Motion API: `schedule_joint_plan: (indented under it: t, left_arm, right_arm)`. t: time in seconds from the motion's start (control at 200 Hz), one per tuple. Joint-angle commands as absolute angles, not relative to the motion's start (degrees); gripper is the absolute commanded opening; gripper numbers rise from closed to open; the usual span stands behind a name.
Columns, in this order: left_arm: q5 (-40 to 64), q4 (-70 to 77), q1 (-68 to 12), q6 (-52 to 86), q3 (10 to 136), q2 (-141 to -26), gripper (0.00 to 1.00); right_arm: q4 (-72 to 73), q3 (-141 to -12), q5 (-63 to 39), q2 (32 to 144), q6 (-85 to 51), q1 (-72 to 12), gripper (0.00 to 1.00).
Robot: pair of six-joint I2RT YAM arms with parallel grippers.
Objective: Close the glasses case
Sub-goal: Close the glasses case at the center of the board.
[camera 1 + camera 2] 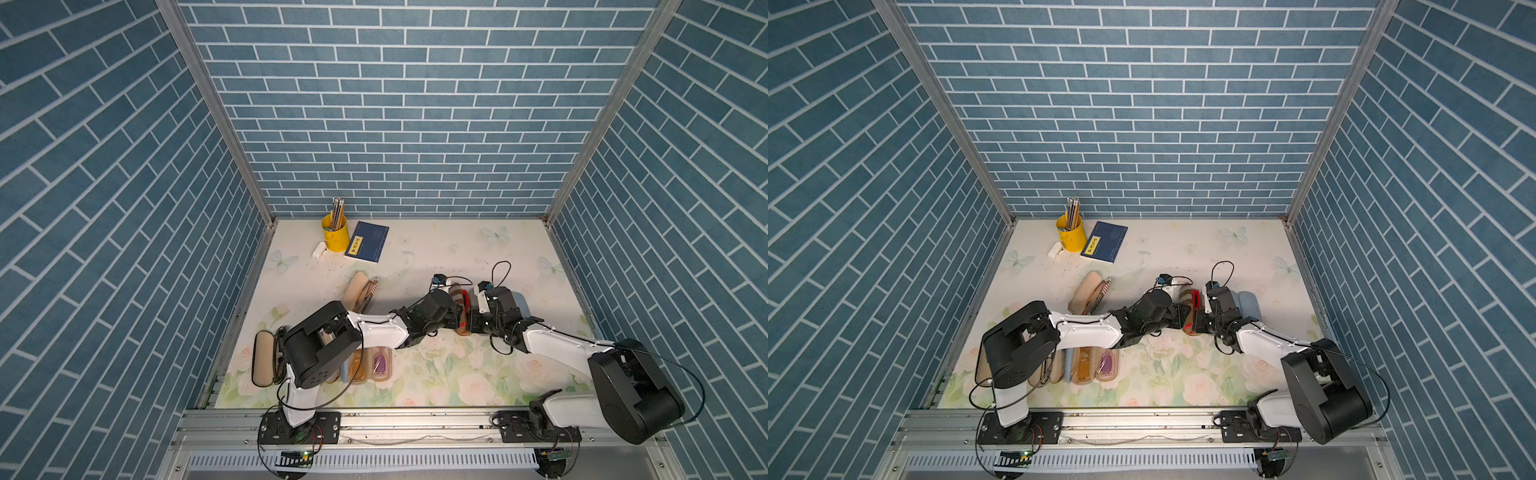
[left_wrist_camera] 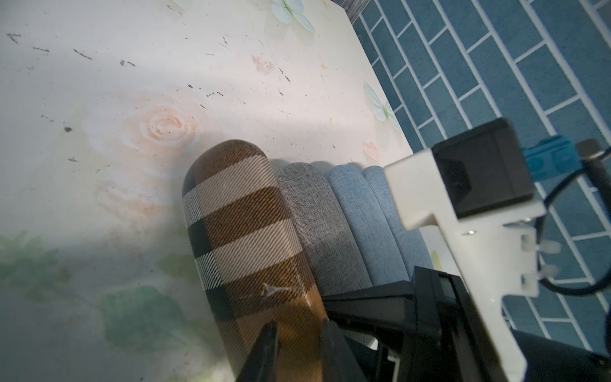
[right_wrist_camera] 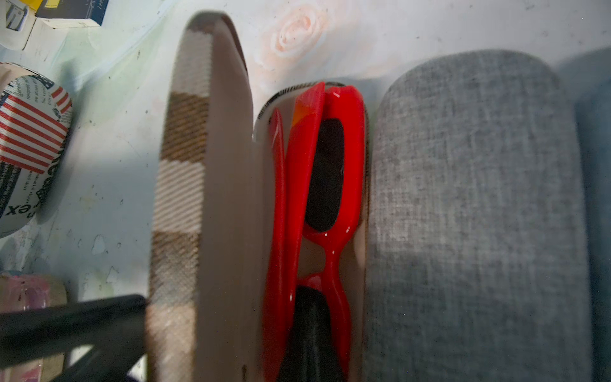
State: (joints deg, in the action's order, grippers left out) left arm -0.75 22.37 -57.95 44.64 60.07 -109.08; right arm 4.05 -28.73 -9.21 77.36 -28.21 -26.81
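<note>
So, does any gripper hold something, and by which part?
Cannot be told: left gripper is at the plaid lid, outer face, grip unclear; right gripper is shut, empty.

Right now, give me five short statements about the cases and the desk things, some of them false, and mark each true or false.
1. The plaid case lies open. True.
2. The glasses inside it are blue. False: they are red.
3. The grey case next to it is closed. True.
4. The pencil cup is green. False: it is yellow.
5. The notebook lies beside that cup. True.
</note>
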Motion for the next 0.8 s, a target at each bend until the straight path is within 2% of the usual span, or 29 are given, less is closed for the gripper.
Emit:
schedule_joint_plan:
  t: [0.0,0.35,0.555,0.795]
  left_arm:
    - [1.25,15.21,-58.97,44.45,58.07,-110.81,0.27]
    - [1.54,13.78,-59.52,44.0,60.46,-112.61,0.27]
    - [0.67,8.92,-60.58,42.7,65.1,-115.95,0.27]
    - [0.62,8.02,-62.03,42.54,67.05,-119.38,0.29]
  right_arm:
    - [4.1,-28.4,-8.7,76.93,-27.25,-25.66,0.0]
    - [-0.74,-29.49,-8.87,69.18,-24.93,-22.31,0.0]
    - [-3.23,-28.5,-10.68,63.34,-23.91,-16.64,0.0]
    - [-1.15,-26.66,-14.19,62.7,-24.12,-13.16,0.0]
